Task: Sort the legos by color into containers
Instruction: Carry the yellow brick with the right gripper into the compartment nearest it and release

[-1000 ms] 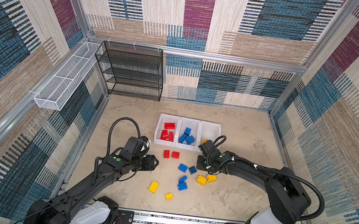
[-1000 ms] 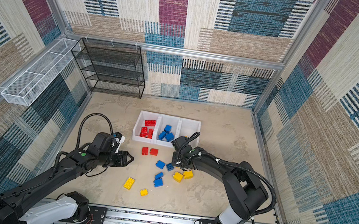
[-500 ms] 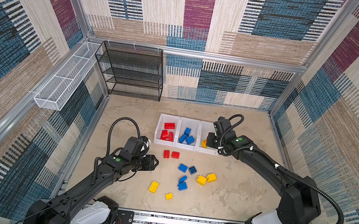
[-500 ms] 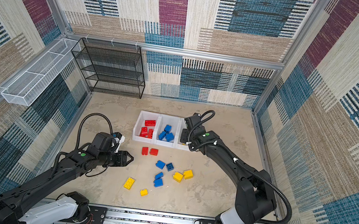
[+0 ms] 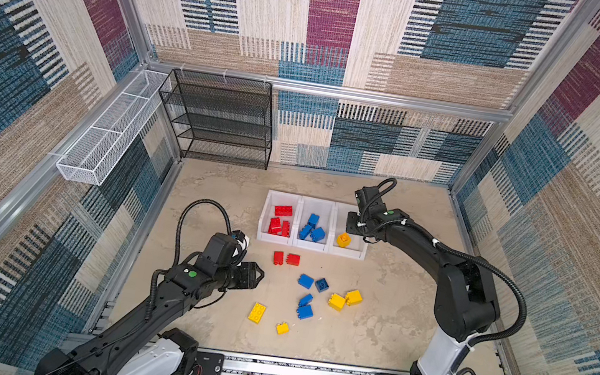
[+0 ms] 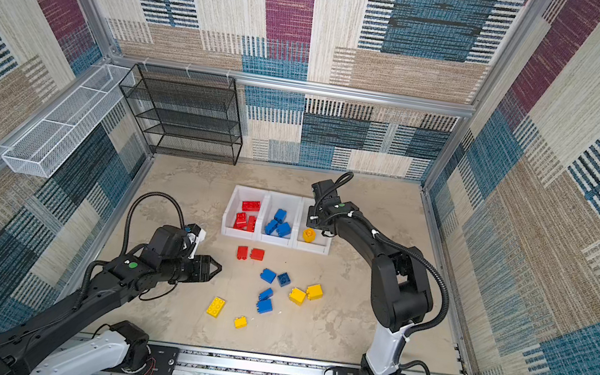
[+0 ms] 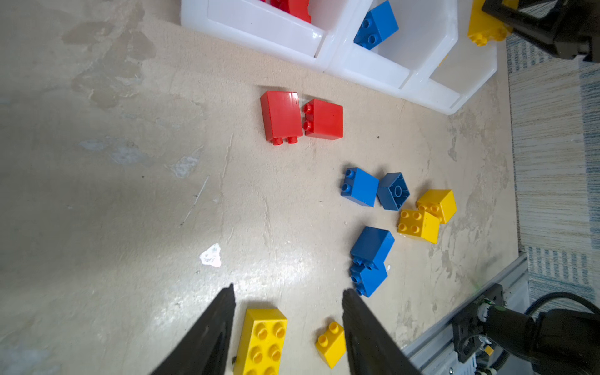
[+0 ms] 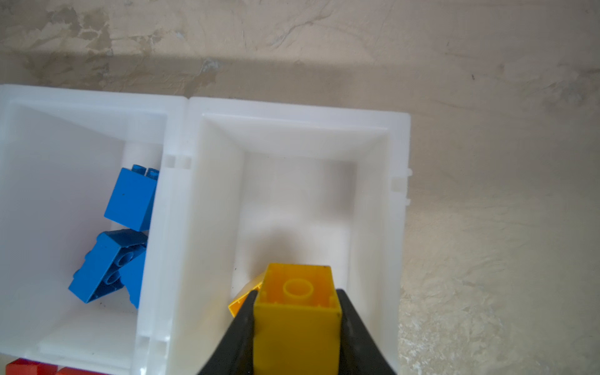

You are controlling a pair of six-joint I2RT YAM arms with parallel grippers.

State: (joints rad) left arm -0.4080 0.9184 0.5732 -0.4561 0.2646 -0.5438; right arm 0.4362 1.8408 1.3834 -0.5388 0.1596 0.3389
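Three joined white containers [image 5: 318,201] [image 6: 283,195] stand mid-floor: red legos [image 5: 279,219] in the left one, blue legos [image 5: 312,228] in the middle one. My right gripper [image 8: 296,293] is shut on a yellow lego [image 8: 297,302] [image 5: 343,239] [image 6: 308,234], hollow side showing, above the right container [image 8: 397,227]. A sliver of another yellow piece [image 8: 242,298] shows beside one finger. My left gripper [image 7: 289,292] [image 5: 257,273] [image 6: 216,264] hangs open and empty above the floor. An oblong yellow lego [image 7: 263,341] and a small yellow one [image 7: 331,342] lie below it.
Loose on the floor in front of the containers are two red bricks [image 5: 285,259], several blue ones [image 5: 305,281] [image 5: 305,306] and two yellow cubes [image 5: 344,299]. A black mesh rack [image 5: 219,120] and a white wire basket [image 5: 109,131] stand at the back left.
My right arm has swung from just behind the loose bricks back over the right container, carrying the yellow lego. The left arm has barely moved.
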